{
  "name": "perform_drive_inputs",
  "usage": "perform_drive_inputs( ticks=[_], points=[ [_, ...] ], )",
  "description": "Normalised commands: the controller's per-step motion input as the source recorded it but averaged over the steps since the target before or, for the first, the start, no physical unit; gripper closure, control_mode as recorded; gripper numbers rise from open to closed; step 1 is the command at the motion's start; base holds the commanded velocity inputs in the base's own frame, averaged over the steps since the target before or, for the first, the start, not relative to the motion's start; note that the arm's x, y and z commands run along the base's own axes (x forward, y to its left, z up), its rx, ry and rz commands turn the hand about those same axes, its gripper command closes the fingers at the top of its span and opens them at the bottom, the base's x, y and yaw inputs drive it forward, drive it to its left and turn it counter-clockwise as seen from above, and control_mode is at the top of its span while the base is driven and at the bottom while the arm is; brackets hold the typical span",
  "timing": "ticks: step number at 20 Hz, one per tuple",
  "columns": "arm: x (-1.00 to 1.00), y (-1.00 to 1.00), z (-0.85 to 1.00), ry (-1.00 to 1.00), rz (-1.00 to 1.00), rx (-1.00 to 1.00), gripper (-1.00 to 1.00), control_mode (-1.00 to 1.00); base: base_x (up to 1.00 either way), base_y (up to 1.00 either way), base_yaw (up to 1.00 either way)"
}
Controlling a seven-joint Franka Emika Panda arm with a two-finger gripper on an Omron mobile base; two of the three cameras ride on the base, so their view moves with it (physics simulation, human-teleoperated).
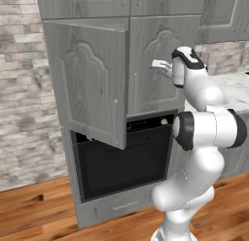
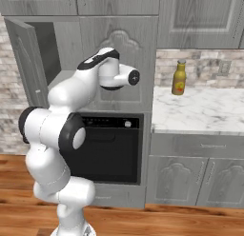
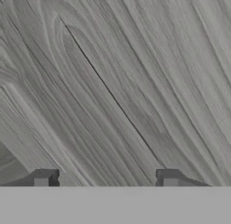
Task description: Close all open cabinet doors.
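Grey open cabinet door (image 1: 90, 82), end effector (image 3: 106, 180) seemingly apart.

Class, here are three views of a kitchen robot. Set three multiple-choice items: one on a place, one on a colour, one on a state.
1. Where does the bottle stand?
A. on the marble counter
B. on the floor
C. inside the oven

2. What colour is the oven door?
A. white
B. black
C. red

3. How is the left cabinet door above the oven?
A. shut flush
C. missing
B. swung open

Answers:
1 A, the bottle is upright on the counter by the wall.
2 B, dark glass under the control strip.
3 B, it juts outward while the right cabinet door lies flush, with the claw close before it.
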Motion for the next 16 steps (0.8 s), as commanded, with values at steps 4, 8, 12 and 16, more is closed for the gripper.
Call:
perform_drive_inputs(
  ticks=[4,8,12,16],
  points=[
    [-0.6,0.1,0.0,0.0,0.0,0.0,-1.0,-1.0,0.0,0.0,0.0],
    [-0.96,0.05,0.0,0.0,0.0,0.0,-1.0,-1.0,0.0,0.0,0.0],
    [-1.0,0.0,0.0,-0.01,0.0,0.0,-1.0,-1.0,0.0,0.0,0.0],
    [-1.0,0.0,0.17,-0.05,0.0,0.0,-1.0,-1.0,0.0,0.0,0.0]
  ],
)
